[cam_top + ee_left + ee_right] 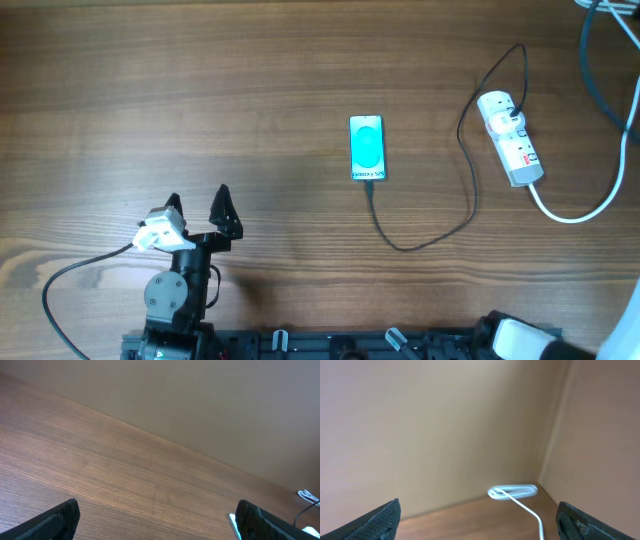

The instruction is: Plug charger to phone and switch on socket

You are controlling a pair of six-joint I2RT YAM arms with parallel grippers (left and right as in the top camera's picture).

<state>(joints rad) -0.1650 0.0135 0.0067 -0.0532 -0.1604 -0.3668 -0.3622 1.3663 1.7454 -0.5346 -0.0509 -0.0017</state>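
Both tools are gaping wide and empty, and we're reading the socket (510,135) as lying well ahead of the right tool (477,510), long axis pointing roughly away from it, so that arm's nearer, while the phone (367,148), charger (410,247) tip at its tool-facing end, is sitting ahead-right of the left tool (197,197).

The phone (367,148) lies flat, cyan screen up, with its text end nearest the robot. The black charger (403,247) runs from that end in a loose loop to the white socket (510,138), which lies tilted, well right of the phone.
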